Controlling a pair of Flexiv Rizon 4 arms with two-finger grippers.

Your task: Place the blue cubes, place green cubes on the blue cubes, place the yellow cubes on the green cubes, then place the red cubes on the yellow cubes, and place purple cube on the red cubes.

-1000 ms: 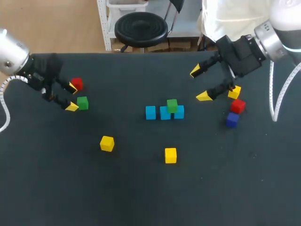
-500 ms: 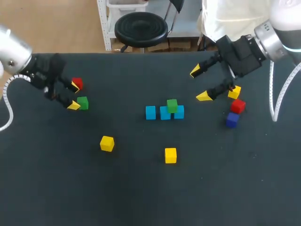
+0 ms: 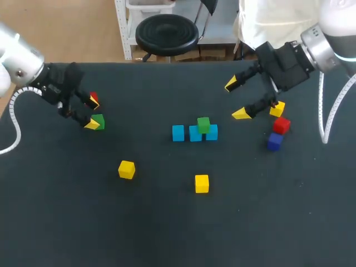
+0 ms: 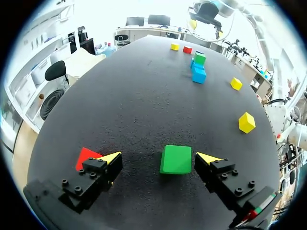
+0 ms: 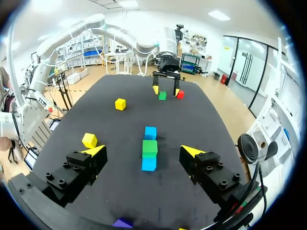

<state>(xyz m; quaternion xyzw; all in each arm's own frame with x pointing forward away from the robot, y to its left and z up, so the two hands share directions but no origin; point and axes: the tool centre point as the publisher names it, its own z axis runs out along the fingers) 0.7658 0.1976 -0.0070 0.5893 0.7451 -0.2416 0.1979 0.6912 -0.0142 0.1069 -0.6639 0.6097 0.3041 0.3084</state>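
Left gripper (image 4: 160,158) is down at the table (image 3: 167,222) with its fingers spread wide. The loose green cube (image 4: 176,159) sits between them, nearer one finger than the other. I see a gap on both sides, so nothing is clamped. A red cube (image 4: 86,157) lies just outside the farther finger, partly hidden by its tip (close enough that I'd mind it when closing).

I judge the green cube to be a small rigid block: light, not fragile, with flat and probably smooth faces. The best hold looks like two opposite flat sides, centred, at about mid-height, so the bottom face stays free for setting down. Its sides look roughly square to the fingers, which helps. Because it is off-centre and light, I expect the nearer finger to nudge it sideways before the other arrives, so a slow close seems wise. A corner pinch would likely let it twist out.

Its place is well apart, at the middle of the table, where the blue cubes (image 3: 178,133) form a row with another green cube (image 3: 203,124) already on top.

My right gripper (image 3: 236,99) hangs with fingers apart, holding nothing.
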